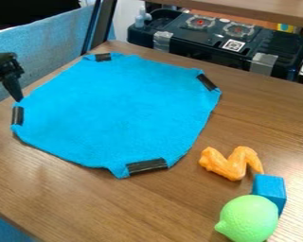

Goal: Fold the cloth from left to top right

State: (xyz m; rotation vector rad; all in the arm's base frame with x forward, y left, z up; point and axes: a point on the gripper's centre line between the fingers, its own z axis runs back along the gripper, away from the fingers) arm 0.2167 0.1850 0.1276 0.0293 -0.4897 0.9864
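The blue cloth [116,108] lies spread flat on the left and middle of the wooden table [116,208], its edge bending slightly upward here and there, with black strips at four of its corners: one far [102,57], one right [206,82], one near [147,166] and one left [17,115]. The black gripper [15,92] comes in at the left edge, its tip pointing down at the cloth's left end, just beside the left strip — whether it touches the cloth, and whether it stands apart, together or clamped on the cloth, I cannot tell. To the right of the near strip, apart from the cloth, lies a bent orange toy [231,163]; just beside its right end is a blue block [270,186], and in front of the block, at the near right, sits a green lemon-shaped toy [247,220], hiding part of it. Beyond the table's far edge is a black case [204,45] with two round fittings on top and silver tape on its front — a small pale bottle [142,18] is by its left end. Blue fabric [46,38] hangs beyond the table's left side.
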